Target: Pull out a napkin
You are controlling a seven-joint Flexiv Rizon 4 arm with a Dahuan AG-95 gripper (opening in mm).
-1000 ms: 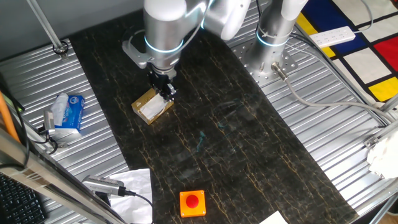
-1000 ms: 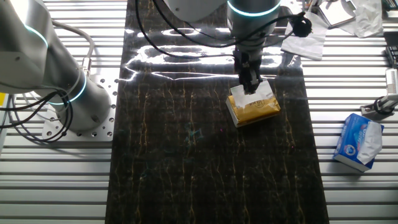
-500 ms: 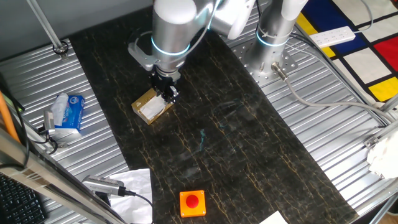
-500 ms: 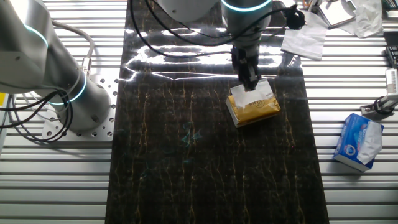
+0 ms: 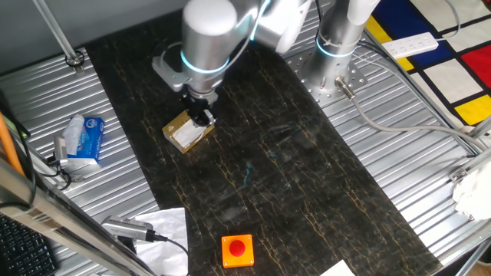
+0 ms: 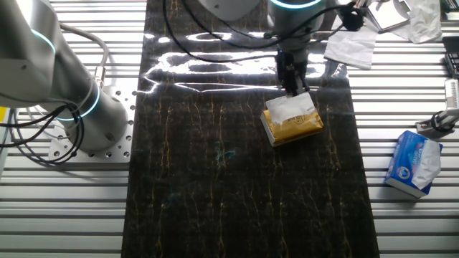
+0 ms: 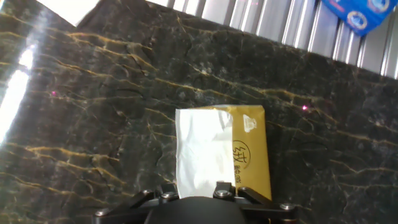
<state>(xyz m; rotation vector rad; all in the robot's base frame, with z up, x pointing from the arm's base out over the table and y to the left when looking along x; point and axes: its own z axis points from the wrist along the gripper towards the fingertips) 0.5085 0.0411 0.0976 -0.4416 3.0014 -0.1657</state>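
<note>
The gold-brown tissue box (image 5: 181, 123) lies on the dark marble mat and also shows in the other fixed view (image 6: 295, 127) and the hand view (image 7: 252, 155). The white napkin (image 7: 202, 149) covers the left half of the box top and runs back under my hand. It also shows in both fixed views (image 5: 187, 136) (image 6: 290, 109). My gripper (image 5: 202, 116) stands upright at the box's far end (image 6: 295, 87), shut on the napkin's edge. In the hand view only the gripper base (image 7: 199, 199) shows and the fingertips are hidden.
A blue-and-white tissue packet (image 5: 80, 138) lies on the ribbed metal table left of the mat (image 6: 412, 161) (image 7: 359, 12). An orange box with a red button (image 5: 237, 250) sits near the mat's front. A wrinkled white cloth (image 5: 165, 226) lies front left. A second arm's base (image 5: 337, 46) stands behind.
My gripper has shifted a little toward the far end of the box, with the napkin's edge following it. The box has stayed in place.
</note>
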